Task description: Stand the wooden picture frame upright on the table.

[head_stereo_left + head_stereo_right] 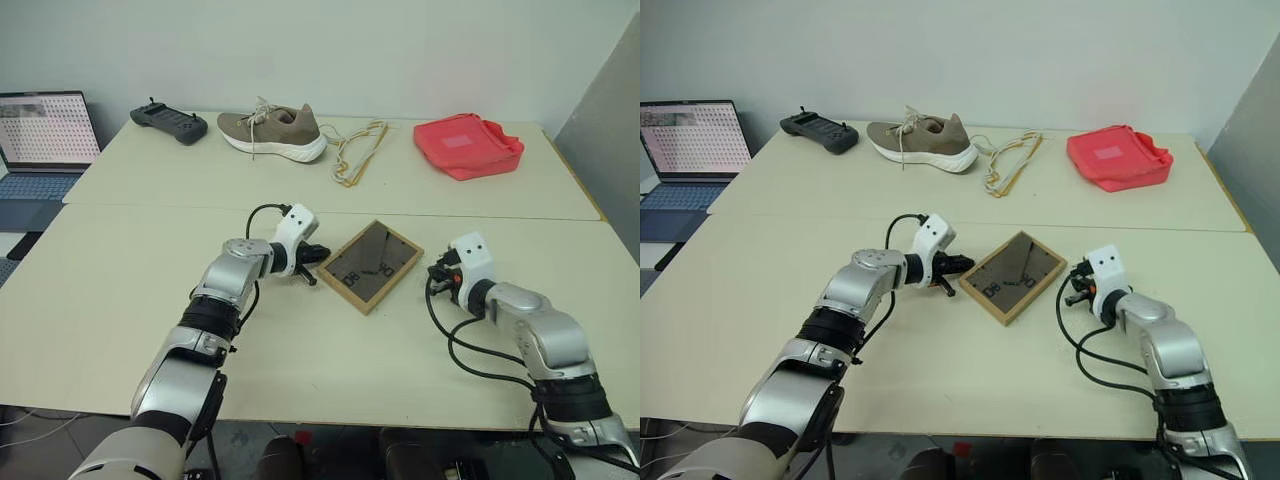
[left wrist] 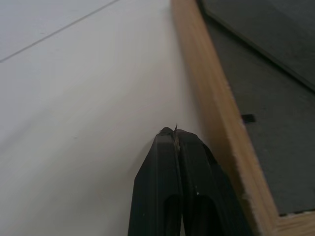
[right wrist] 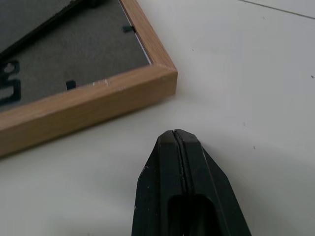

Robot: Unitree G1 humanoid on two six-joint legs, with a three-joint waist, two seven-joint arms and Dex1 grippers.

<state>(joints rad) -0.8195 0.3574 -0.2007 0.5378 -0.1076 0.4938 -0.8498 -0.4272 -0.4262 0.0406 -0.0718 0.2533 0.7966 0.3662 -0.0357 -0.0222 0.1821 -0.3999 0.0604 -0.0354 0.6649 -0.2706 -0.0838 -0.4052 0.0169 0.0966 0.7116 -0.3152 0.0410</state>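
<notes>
Two pale cream slabs, smooth and matte, meet at a thin seam to form the worktop (image 1: 120,300). Just nearer than that seam the wooden picture frame (image 1: 371,265) lies flat, back up: a small rectangle turned like a diamond, light grainy wood border around a dark brown panel with white marks. Beyond the seam sit a red fabric pouch (image 1: 467,145), a tan knit shoe (image 1: 273,131) with a white sole, a loop of yellowish cord (image 1: 358,152) and a black controller (image 1: 168,121). The left gripper (image 2: 175,132) rests beside the frame's left edge, its black fingers pressed together, holding nothing. The right gripper (image 3: 173,133) sits near the frame's right corner, fingers likewise closed and empty.
</notes>
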